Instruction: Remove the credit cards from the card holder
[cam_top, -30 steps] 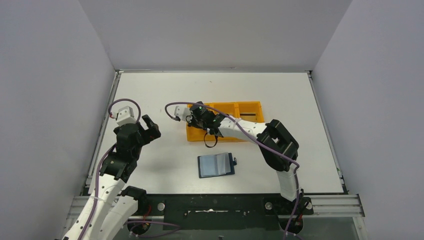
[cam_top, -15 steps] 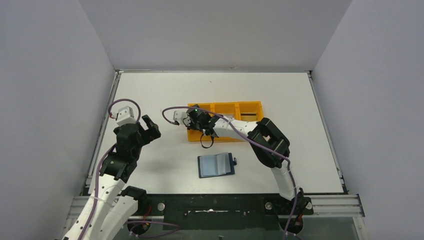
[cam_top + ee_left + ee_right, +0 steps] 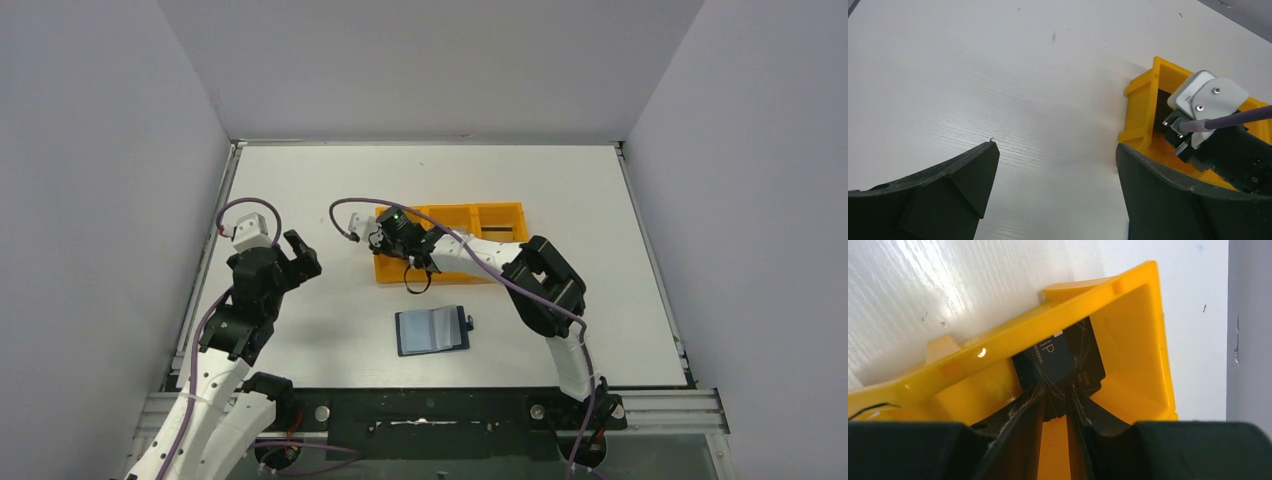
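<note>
**Card in the tray**

We see the left fingers [image 3: 943,195] spread wide above the table [image 3: 500,180]. The card holder [image 3: 432,330] lies open mid-table. The right fingers [image 3: 1015,430], narrowly parted, meet a dark card [image 3: 1063,357] inside the orange tray [image 3: 1133,340]; grip unclear.

Orange tray [image 3: 500,210] sits on the white table [image 3: 300,180], about mid-depth and slightly right of centre, long side running left-right. It has 3 compartments in 1 row with upright dividers between them. The tray walls are glossy and catch the light in the right wrist view. The table top has a fine linear grain and a few small dark specks [image 3: 1053,36]. Plain grey walls close off 3 sides: back [image 3: 430,60], left [image 3: 90,200], right [image 3: 760,200]. A metal rail [image 3: 660,405] runs along the near edge.
</note>
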Tool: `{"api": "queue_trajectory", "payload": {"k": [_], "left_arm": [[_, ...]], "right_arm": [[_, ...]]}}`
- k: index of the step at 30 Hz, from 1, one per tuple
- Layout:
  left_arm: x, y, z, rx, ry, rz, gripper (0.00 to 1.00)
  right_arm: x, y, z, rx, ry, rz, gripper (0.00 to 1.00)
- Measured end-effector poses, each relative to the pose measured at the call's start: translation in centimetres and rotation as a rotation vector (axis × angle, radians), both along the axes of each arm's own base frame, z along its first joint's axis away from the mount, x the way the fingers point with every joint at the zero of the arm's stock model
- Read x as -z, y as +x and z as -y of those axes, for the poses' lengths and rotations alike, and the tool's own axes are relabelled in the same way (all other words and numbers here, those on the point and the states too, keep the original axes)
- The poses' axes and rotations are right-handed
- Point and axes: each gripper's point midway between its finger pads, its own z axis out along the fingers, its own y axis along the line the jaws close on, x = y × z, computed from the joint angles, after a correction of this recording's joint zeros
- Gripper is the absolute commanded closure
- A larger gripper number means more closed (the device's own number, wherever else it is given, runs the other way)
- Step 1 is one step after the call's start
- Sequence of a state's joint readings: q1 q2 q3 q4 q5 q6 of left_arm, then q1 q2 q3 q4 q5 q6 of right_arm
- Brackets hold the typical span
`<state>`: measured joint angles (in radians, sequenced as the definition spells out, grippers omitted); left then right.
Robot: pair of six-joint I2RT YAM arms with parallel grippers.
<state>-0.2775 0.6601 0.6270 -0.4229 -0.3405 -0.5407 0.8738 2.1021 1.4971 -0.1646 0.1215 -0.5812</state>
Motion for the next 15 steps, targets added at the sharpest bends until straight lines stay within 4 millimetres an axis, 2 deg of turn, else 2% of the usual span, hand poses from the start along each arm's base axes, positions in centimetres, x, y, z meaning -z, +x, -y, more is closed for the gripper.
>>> {"api": "queue_trajectory", "payload": {"k": [2, 4, 8, 10, 12, 14, 15], "left_arm": [[0.0, 0.0, 0.0, 0.000, 0.000, 0.000, 0.11], [0.0, 0.0, 0.0, 0.000, 0.000, 0.000, 0.11], [0.0, 0.0, 0.0, 0.001, 0.000, -0.001, 0.11], [0.1, 0.0, 0.0, 0.002, 0.001, -0.002, 0.11], [0.1, 0.0, 0.0, 0.002, 0.001, -0.004, 0.10], [0.2, 0.0, 0.0, 0.003, 0.002, -0.008, 0.10], [0.2, 0.1, 0.0, 0.001, 0.003, -0.010, 0.10]], "right_arm": [[-1.0, -0.1, 0.3, 0.031, 0.039, -0.003, 0.71], [-2.8, -0.3, 0.8, 0.074, 0.107, 0.008, 0.68], [-8.3, -1.7, 2.4, 0.192, 0.321, 0.032, 0.44], [-11.4, -2.7, 3.6, 0.290, 0.471, 0.025, 0.42], [-13.6, -3.7, 4.4, 0.379, 0.610, -0.012, 0.43], [-14.8, -4.9, 5.0, 0.477, 0.741, -0.084, 0.45], [-14.7, -5.6, 5.3, 0.525, 0.790, -0.129, 0.45]]}}
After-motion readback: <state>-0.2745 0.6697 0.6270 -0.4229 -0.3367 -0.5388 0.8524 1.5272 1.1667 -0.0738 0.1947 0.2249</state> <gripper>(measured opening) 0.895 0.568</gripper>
